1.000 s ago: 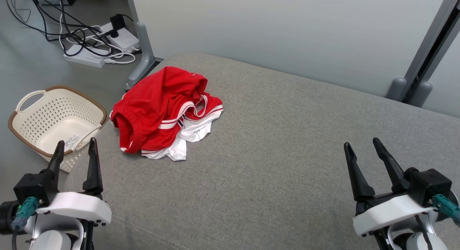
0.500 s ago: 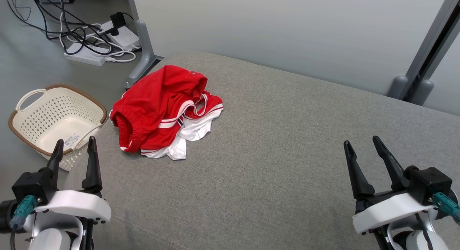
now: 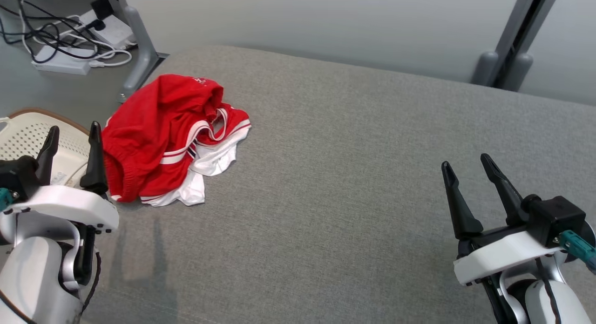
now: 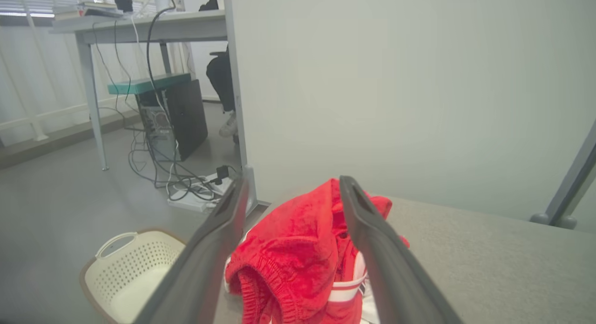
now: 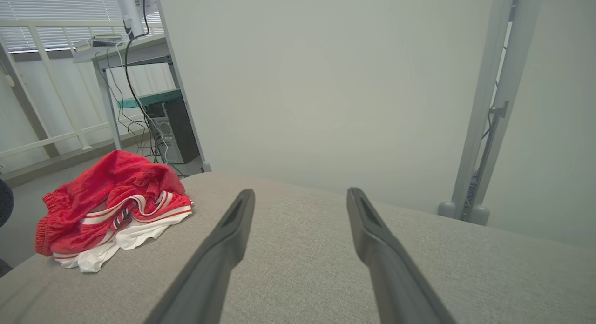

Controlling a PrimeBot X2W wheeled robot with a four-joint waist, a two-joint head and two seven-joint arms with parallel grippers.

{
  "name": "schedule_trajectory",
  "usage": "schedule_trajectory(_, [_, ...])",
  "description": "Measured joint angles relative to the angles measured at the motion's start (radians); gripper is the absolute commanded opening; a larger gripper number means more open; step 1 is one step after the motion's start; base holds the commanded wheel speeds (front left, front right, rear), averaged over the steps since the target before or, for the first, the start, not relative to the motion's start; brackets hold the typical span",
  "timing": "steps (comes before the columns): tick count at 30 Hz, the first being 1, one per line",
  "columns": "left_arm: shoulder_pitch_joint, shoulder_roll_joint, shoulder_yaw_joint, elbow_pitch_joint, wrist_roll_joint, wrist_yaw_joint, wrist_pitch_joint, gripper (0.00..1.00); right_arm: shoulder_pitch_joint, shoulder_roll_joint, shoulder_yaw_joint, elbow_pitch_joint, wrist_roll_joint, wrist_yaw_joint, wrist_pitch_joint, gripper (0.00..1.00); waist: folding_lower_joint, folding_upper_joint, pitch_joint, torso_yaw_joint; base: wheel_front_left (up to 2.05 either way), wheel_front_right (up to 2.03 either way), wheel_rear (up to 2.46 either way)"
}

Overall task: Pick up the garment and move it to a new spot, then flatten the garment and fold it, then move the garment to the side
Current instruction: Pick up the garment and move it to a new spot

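Garment [image 3: 163,138]: red shorts with white stripes and a white lining, crumpled in a heap at the far-left corner of the grey upholstered surface [image 3: 354,184]. Its long axis is loose, running roughly from the far edge toward the near left. The elastic waistband [image 3: 116,168] opens toward the near left, and the white hem spills out at the near right. The left gripper [image 3: 74,127] has its fingers spread wide and holds nothing. Its inner finger is just beside the waistband; can't tell if it touches. In the left wrist view the heap sits between the two fingers, ahead of them. The right gripper [image 3: 465,161] is also spread wide and holds nothing, over bare fabric at the near right, well apart from the garment. A pale grey partition panel [image 3: 302,21] stands behind the surface, with a metal post [image 3: 139,63] at far left and a frame upright [image 3: 517,40] at far right. Power strips and tangled cables [image 3: 60,40] lie on the grey floor beyond. A desk [image 4: 139,28], a dark computer tower [image 4: 186,117] and a person's shoe [image 4: 228,126] are further back. A cream perforated basket [image 3: 23,135] with a brown rim sits on the floor left of the surface. Inside, a small label shows on its bottom, partly hidden.
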Motion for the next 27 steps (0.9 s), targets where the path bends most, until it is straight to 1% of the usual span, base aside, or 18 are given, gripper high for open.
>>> schedule_trajectory(5, [-0.090, 0.006, 0.008, 0.170, -0.040, -0.045, 0.023, 1.00, -0.039, 0.000, 0.008, -0.017, -0.019, 0.000, 0.015, 1.00, 0.0000, 0.0000, 0.068, -0.050, 0.00, 0.00, 0.00])
schedule_trajectory(9, [-0.160, 0.006, 0.016, 0.325, -0.087, -0.093, 0.056, 1.00, -0.067, 0.000, 0.011, -0.031, -0.034, 0.000, 0.023, 1.00, 0.0000, 0.0000, 0.127, -0.089, 0.00, 0.00, 0.00])
schedule_trajectory(13, [-0.230, 0.012, 0.015, 0.462, -0.106, -0.137, 0.078, 1.00, -0.087, 0.000, 0.014, -0.037, -0.043, 0.000, 0.029, 1.00, 0.0000, 0.0000, 0.180, -0.126, 0.00, 0.00, 0.00])
schedule_trajectory(14, [-0.263, 0.017, 0.011, 0.525, -0.116, -0.155, 0.095, 1.00, -0.096, 0.000, 0.016, -0.039, -0.044, 0.000, 0.029, 1.00, 0.0000, 0.0000, 0.203, -0.142, 0.00, 0.00, 0.00])
schedule_trajectory(19, [-0.329, 0.026, 0.007, 0.645, -0.118, -0.165, 0.094, 1.00, -0.105, 0.000, 0.020, -0.038, -0.045, 0.000, 0.028, 1.00, 0.0000, 0.0000, 0.240, -0.174, 0.00, 0.00, 0.00])
schedule_trajectory(20, [-0.340, 0.026, 0.009, 0.664, -0.120, -0.165, 0.088, 0.53, -0.106, 0.000, 0.020, -0.037, -0.044, 0.000, 0.028, 1.00, 0.0000, 0.0000, 0.244, -0.177, 0.00, 0.00, 0.00])
schedule_trajectory(21, [-0.349, 0.025, 0.011, 0.680, -0.121, -0.165, 0.080, 0.00, -0.107, 0.000, 0.020, -0.036, -0.044, 0.000, 0.028, 1.00, 0.0001, 0.0000, 0.246, -0.180, 0.00, 0.00, 0.00])
schedule_trajectory(27, [-0.393, 0.034, 0.011, 0.730, -0.112, -0.157, -0.010, 0.00, -0.109, 0.000, 0.009, -0.028, -0.040, 0.000, 0.022, 1.00, 0.0001, 0.0000, 0.234, -0.176, 0.00, 0.00, 0.00])
